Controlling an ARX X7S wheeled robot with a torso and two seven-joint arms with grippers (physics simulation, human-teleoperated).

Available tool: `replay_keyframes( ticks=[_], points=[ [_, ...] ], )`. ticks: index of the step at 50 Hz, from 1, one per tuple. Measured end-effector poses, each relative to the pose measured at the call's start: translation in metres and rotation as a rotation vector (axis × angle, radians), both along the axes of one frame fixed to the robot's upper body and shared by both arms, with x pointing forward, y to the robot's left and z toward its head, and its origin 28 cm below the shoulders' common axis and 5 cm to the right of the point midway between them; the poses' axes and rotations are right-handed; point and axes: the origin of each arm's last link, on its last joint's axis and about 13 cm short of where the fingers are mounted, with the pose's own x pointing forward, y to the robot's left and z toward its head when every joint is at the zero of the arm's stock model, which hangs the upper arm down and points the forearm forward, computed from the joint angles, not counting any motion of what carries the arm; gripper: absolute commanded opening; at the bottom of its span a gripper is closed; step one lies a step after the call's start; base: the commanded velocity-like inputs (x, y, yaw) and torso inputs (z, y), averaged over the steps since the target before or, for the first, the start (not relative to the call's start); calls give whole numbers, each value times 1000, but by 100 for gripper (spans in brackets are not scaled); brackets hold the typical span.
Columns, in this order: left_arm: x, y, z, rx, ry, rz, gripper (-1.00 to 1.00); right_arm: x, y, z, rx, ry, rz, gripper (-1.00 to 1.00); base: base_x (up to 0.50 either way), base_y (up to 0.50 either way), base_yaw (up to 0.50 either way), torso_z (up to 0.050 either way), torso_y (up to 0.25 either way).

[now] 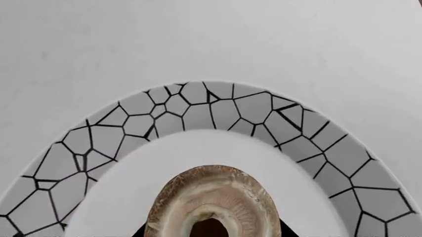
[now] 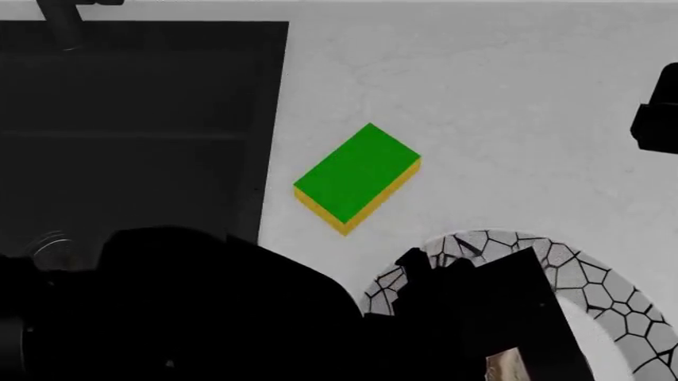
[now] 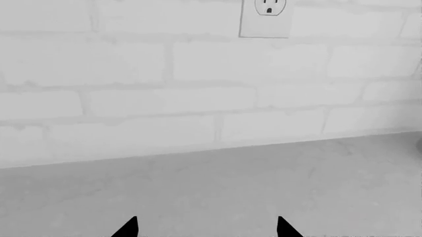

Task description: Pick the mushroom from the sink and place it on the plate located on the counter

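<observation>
Left gripper [image 2: 509, 361] grasps mushroom [image 1: 212, 203] over plate [image 1: 197, 106], lower right of head frame. Release remains. Right gripper [image 3: 206, 228] spread, idle.

A wall of pale whitish brick [image 3: 165, 94] rises at the back, its courses laid in long blocks with faint mortar lines. A white electrical outlet plate [image 3: 266, 17] is set into the wall near the upper edge of the right wrist view; only its lower part shows. Where the wall meets the flat surface below, a soft line of shadow runs along the joint. A green sponge with a yellow underside [image 2: 357, 176] lies at an angle in the head view. At the top left corner of that view a dark fitting [image 2: 66, 20] juts in, possibly a tap. The light is even and diffuse, throwing only weak shadows.
</observation>
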Motion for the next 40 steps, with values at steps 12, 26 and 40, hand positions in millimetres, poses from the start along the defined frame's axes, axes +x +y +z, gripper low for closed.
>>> replay_keyframes(
  ticks=[12, 26, 40],
  points=[
    [0, 0, -4, 7, 2, -1, -100, 0, 0, 0, 0, 1, 0, 100, 0, 0, 0, 0, 0],
    [0, 0, -7, 12, 2, -3, -100, -1, 0, 0, 1, -1, 0, 100, 0, 0, 0, 0, 0],
    [0, -1, -9, 8, -6, -5, -100, -1, -1, -2, 3, 0, 0, 100, 0, 0, 0, 0, 0]
  ],
)
